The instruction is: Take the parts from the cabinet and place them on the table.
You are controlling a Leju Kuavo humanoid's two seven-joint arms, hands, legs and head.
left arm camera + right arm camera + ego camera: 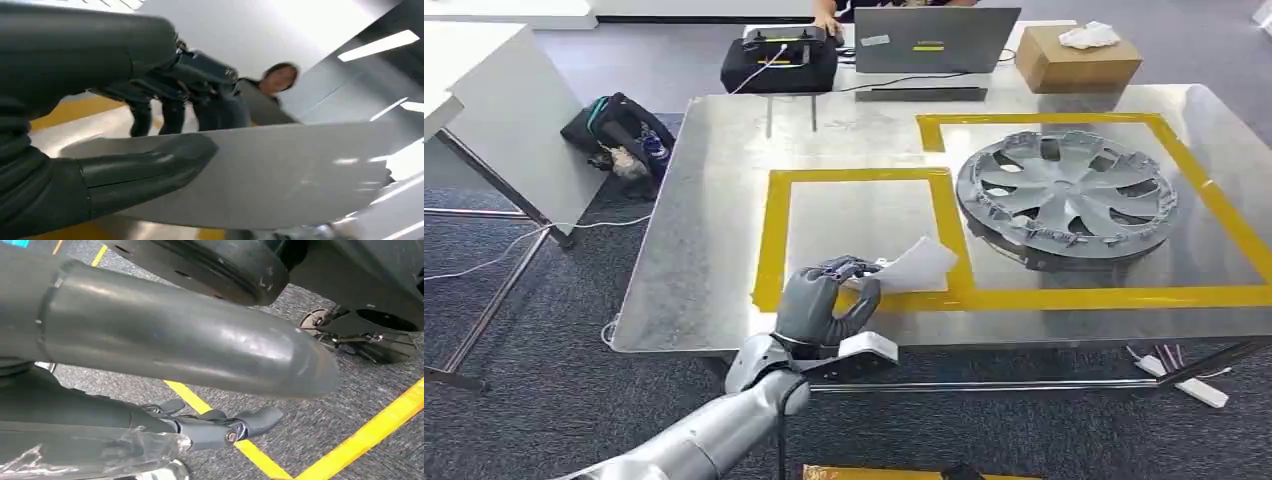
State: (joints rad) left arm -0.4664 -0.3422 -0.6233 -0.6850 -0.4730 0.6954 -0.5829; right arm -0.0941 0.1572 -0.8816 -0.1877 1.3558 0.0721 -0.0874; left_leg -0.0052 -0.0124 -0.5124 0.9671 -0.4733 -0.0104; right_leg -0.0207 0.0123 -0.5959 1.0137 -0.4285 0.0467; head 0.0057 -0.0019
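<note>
We are gripping a flat white part [914, 268] in our left hand [824, 300] near the bench [684, 270] front edge; our right hand [220, 427] is hanging, fingers apart, holding nothing.

The head view looks down from high onto the table [724, 200]. The left wrist view, very close, shares its surface at 6 o'clock; the right wrist view faces carpet [350, 405].

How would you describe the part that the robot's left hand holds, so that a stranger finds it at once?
Look at the metal table, at the smaller yellow tape square near its front edge. There the left hand holds a thin white sheet. Unlike the round grey wheel cover beside it, it is flat, pale and plain.
</note>
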